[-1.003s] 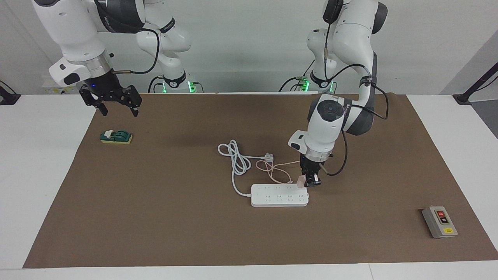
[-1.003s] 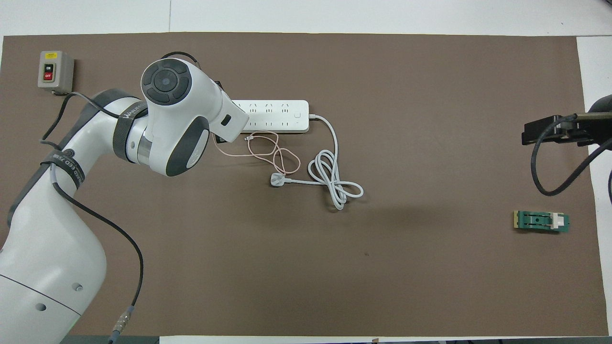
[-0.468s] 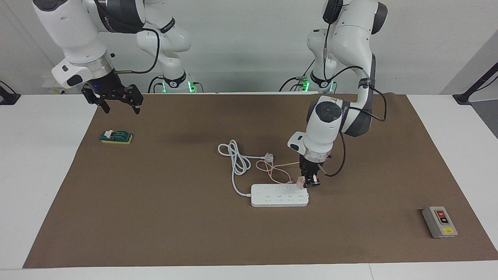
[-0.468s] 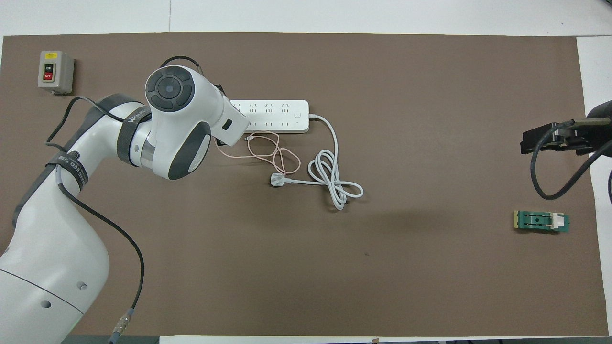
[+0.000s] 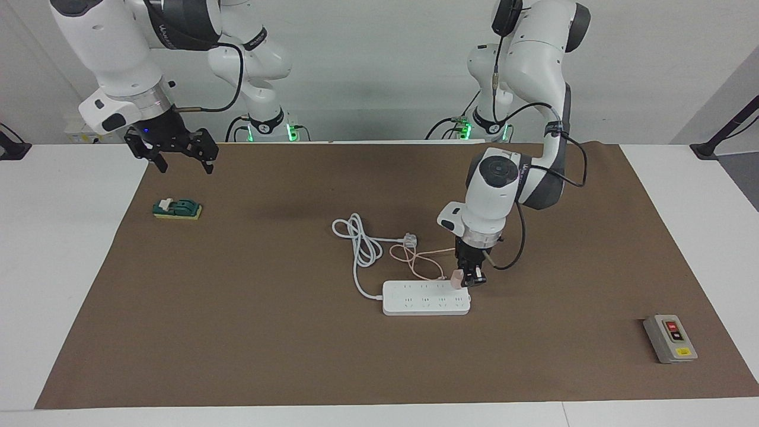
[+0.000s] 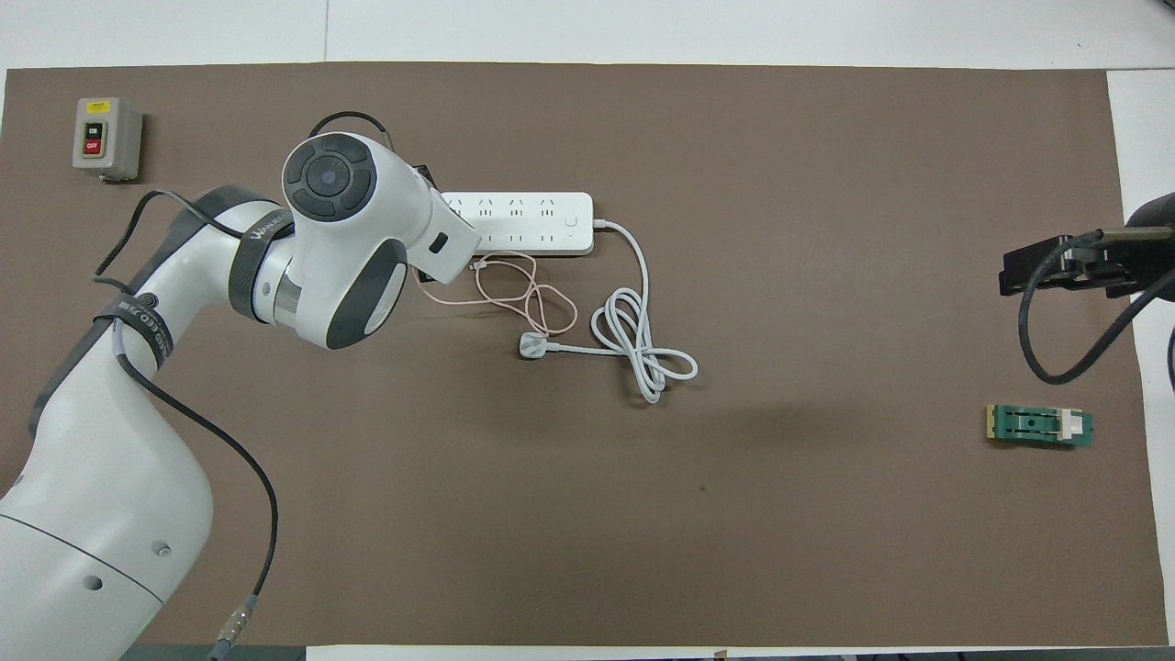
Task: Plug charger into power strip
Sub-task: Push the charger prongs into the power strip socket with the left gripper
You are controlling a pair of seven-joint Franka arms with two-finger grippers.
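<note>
Facing view, center-right of frame: left gripper points straight down at the strip, at its end toward the left arm. Fingers pinched on the charger, a small pink cube. Charger sits right at the strip's top edge, at the end socket row; can't tell if the pins are in or just touching. Its thin pink cable loops over the mat just above the strip in frame, i.e. nearer the robots.

Overhead view, upper left-center of frame: left arm's wrist covers the gripper, the charger and that end of the strip; only the rest of the strip shows, w/ pink cable curling below it in frame.

Strip's thick white cord leaves its other end, coils in a bundle at frame center of the facing view, ends in a white plug lying loose on the mat, beside the pink loops.

Right gripper, upper left of the facing view, hangs in the air over the mat's corner, fingers spread wide, nothing in them. Arm waits. In the overhead view it shows only at the right edge.

Green switch lies on the mat below the right gripper in frame, well apart from the strip. Grey button box sits lower right of the facing view, near the mat's corner, well apart from everything else.
</note>
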